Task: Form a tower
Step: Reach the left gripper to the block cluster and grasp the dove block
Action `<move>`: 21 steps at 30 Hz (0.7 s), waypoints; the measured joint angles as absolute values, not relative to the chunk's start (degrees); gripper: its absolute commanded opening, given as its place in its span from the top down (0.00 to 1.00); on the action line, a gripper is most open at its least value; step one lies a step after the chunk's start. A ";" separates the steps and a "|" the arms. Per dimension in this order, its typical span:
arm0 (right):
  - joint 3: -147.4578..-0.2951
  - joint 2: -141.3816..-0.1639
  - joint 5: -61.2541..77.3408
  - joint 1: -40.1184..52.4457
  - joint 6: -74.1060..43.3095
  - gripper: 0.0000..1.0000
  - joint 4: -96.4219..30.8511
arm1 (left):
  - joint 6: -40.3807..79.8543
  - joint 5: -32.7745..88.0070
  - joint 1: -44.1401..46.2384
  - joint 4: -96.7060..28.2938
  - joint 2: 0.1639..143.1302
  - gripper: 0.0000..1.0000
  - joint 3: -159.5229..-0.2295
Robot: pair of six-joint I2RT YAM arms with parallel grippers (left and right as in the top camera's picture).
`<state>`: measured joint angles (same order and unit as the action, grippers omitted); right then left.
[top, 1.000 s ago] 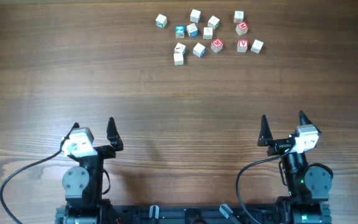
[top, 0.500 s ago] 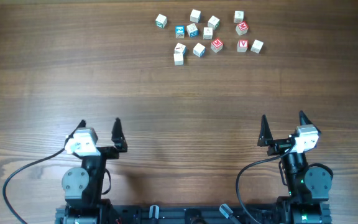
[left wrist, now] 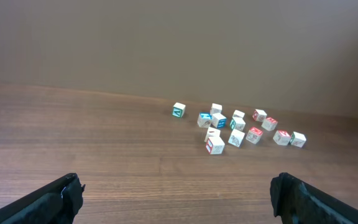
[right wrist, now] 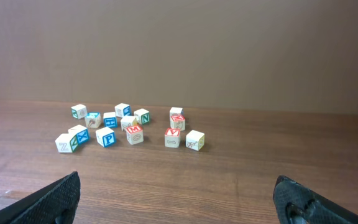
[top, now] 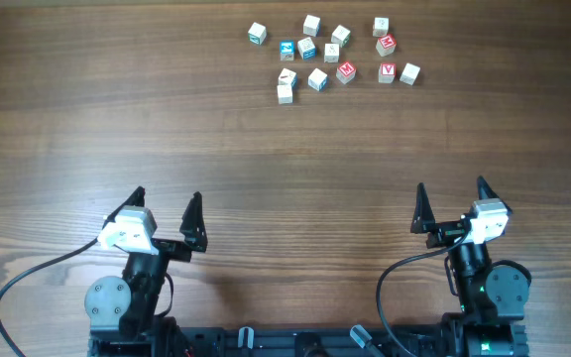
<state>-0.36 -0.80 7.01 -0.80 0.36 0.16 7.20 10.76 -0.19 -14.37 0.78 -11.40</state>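
Several small pale wooden letter cubes [top: 332, 51] lie scattered in a loose cluster at the far side of the table, some with red faces, some with blue. They sit singly on the wood, and no tower is in view. The same cluster [left wrist: 236, 137] appears far ahead in the left wrist view, and its cubes [right wrist: 134, 132] also lie far ahead in the right wrist view. My left gripper [top: 168, 193] [left wrist: 175, 180] is open and empty near the front left. The right gripper [top: 451, 183] [right wrist: 178, 177] is open and empty near the front right. Both are far from the cubes.
The brown wooden table [top: 285, 149] stretches bare between the grippers and the cubes. The arm bases and black cables [top: 28, 278] sit along the front edge. A plain brown wall [right wrist: 179, 43] stands behind the table.
My left gripper has shifted a little to the right and turned slightly. The right arm and the cubes have not moved.
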 measured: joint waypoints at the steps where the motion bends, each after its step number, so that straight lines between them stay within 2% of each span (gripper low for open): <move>1: -0.34 -0.80 7.01 -0.80 0.36 0.00 0.16 | 7.42 11.14 -0.19 -14.50 0.78 0.00 -11.44; 21: -0.34 -0.80 7.01 -0.80 0.36 0.00 0.19 | 7.81 15.38 -0.19 -18.52 1.72 0.00 -13.47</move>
